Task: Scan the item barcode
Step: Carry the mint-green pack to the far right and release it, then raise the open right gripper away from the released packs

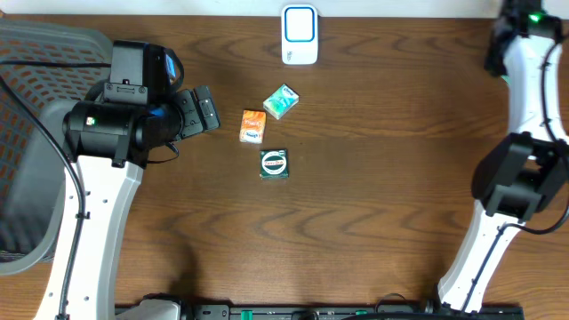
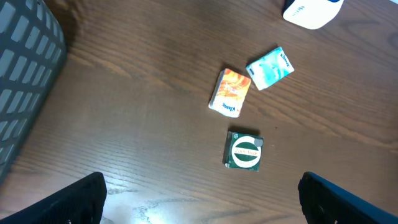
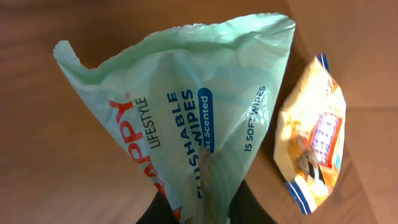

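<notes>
Pale green crinkly plastic wipes pack [image 3: 186, 118] sits pinched at one end in the right gripper [image 3: 200, 214], clamped tight, print facing the wrist camera, probably already scanned and about to be let go. Print: "HAPPY LIFESTYLE", "FLUSHABLE WIPES", "15 SOFT WIPES". Yellow-orange snack packet [image 3: 311, 149] just beside. White-and-blue device [image 1: 300, 34], likely the scanner, at the table's far edge. Left gripper [image 2: 199, 202] spread wide, empty, over bare table left of a dark green square packet [image 2: 244, 150].

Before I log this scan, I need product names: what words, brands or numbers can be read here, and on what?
"APPY LIFESTYLE", start cut off: green wipes pack.
"FLUSHABLE WIPES": same pack.
"Scented", word before it hidden: same pack.
"15 SOFT WIPES": same pack.
Yellow pack beside it: print blurred.
Teal pack, orange pack, dark green box, white device: print too small to read.
</notes>
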